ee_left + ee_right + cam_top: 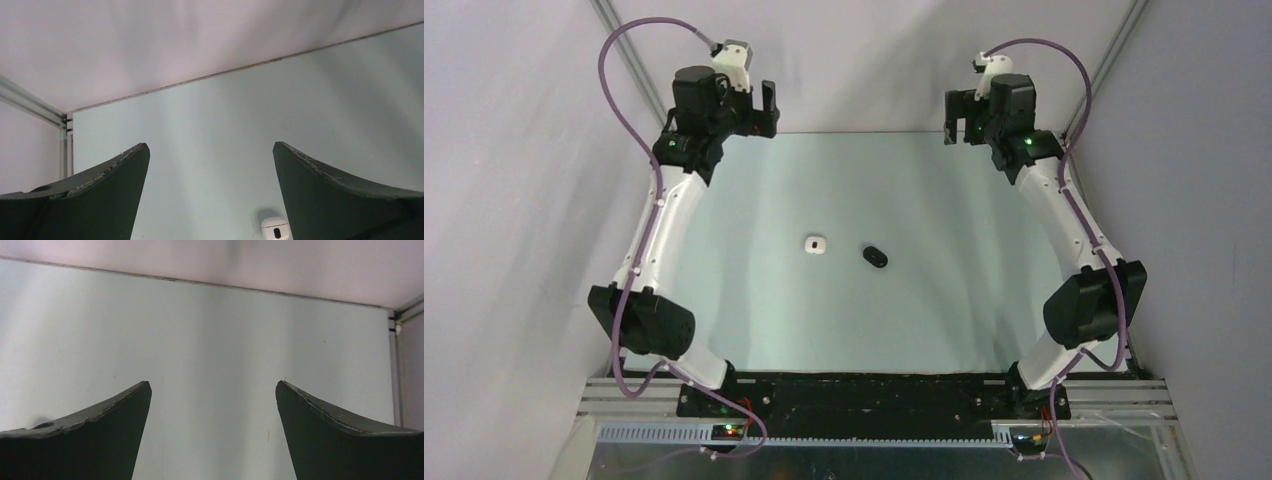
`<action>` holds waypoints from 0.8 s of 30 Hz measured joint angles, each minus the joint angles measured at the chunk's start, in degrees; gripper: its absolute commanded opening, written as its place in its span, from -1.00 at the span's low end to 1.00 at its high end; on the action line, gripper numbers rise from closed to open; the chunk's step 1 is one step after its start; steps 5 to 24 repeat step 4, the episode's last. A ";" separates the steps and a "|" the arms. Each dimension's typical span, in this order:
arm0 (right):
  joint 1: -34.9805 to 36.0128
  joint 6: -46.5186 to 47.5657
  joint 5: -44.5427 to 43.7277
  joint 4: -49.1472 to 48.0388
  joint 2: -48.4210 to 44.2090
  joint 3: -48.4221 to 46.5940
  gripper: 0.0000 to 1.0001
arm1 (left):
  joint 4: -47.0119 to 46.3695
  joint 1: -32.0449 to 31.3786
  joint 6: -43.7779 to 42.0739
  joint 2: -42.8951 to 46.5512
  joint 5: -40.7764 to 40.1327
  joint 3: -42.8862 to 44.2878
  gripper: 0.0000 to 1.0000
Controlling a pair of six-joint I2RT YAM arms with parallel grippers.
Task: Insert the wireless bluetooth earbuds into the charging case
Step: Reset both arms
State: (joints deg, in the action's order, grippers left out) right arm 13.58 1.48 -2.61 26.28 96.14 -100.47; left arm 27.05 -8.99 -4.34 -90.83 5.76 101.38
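White case and black case lie near each other mid-worktop. No earbuds are visible, possibly inside. Left jaws and right jaws gape wide and empty, high at the back. Best approach is probably straight down, centred on a case.

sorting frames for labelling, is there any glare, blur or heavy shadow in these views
Top external: soft even light, pale streaks on the table, white case and black case tiny, hardly shadowed. Left wrist: left fingers close and soft-edged, white case right at the bottom edge. Right wrist: right fingers equally soft, no glare.
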 measured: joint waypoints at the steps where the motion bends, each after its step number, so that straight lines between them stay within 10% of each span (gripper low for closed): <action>1: 0.11 0.00 -1.27 -0.42 -0.63 0.85 0.99 | 0.00 -0.11 0.02 0.24 -0.61 -0.04 0.99; 24: 0.87 0.04 -3.52 -0.44 -2.86 3.58 0.99 | 0.09 -0.24 0.00 0.26 -1.36 -1.11 0.99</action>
